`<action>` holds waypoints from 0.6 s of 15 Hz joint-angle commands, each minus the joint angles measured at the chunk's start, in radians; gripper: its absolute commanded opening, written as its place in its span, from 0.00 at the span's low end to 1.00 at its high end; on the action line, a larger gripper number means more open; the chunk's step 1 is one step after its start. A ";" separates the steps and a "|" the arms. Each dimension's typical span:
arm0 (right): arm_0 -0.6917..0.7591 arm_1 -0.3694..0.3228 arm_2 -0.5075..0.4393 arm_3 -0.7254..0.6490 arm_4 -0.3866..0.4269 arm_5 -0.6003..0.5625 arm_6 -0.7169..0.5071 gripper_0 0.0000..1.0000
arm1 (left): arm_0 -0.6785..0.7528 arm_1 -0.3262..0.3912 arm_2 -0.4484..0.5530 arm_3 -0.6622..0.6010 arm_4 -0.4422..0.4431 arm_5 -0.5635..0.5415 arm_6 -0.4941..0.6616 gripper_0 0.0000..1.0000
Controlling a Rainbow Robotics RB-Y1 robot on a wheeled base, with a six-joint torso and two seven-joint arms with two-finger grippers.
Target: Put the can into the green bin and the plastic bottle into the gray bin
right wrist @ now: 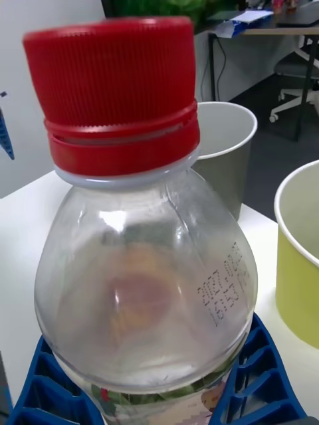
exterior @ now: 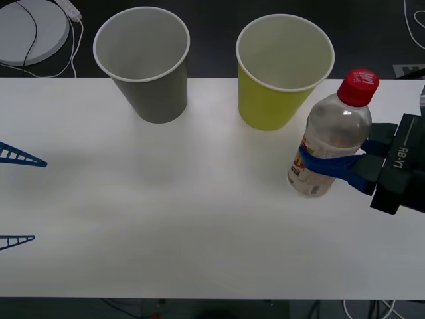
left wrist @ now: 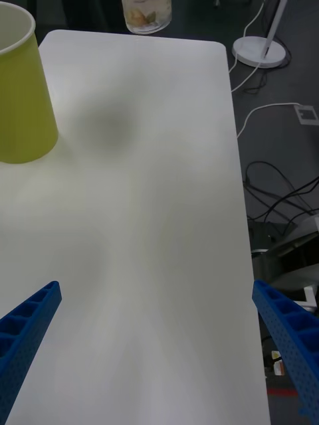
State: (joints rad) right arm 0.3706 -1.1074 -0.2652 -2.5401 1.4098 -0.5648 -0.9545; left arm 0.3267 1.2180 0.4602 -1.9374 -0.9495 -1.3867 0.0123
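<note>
Evidently the right gripper (exterior: 332, 166) pinches the plastic bottle (exterior: 330, 143) upright beside the green bin (exterior: 275, 100), for carrying to the gray bin (exterior: 149, 80), while the left gripper (exterior: 16, 198) waits spread wide

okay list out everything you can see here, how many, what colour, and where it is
gray bin: one, gray with white rim, far side of the table, toward the left.
green bin: one, yellow-green with white rim, far side, right of the gray bin.
plastic bottle: one, clear with red cap, upright near the right edge, in front of the green bin.
table: one, white.
round base: one, white, on the floor beyond the far left corner, with cables.
right tool: blue fingers closed around the bottle.
left tool: blue fingers spread, left edge of the table.
</note>
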 commanded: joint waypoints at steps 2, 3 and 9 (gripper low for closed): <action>-0.101 0.001 -0.022 -0.039 0.113 -0.112 -0.221 0.00 | 0.000 0.000 0.000 0.000 0.000 0.000 0.000 1.00; -0.147 0.003 -0.023 -0.052 0.152 -0.155 -0.293 0.00 | 0.000 0.000 0.000 0.000 0.000 0.000 0.000 1.00; -0.395 0.021 -0.020 -0.049 0.227 -0.408 -0.403 0.00 | 0.000 0.000 0.000 0.000 0.000 0.000 0.000 1.00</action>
State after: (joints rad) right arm 0.0065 -1.0864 -0.2865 -2.5944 1.6361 -0.9404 -1.3566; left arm 0.3267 1.2180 0.4602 -1.9374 -0.9495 -1.3867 0.0123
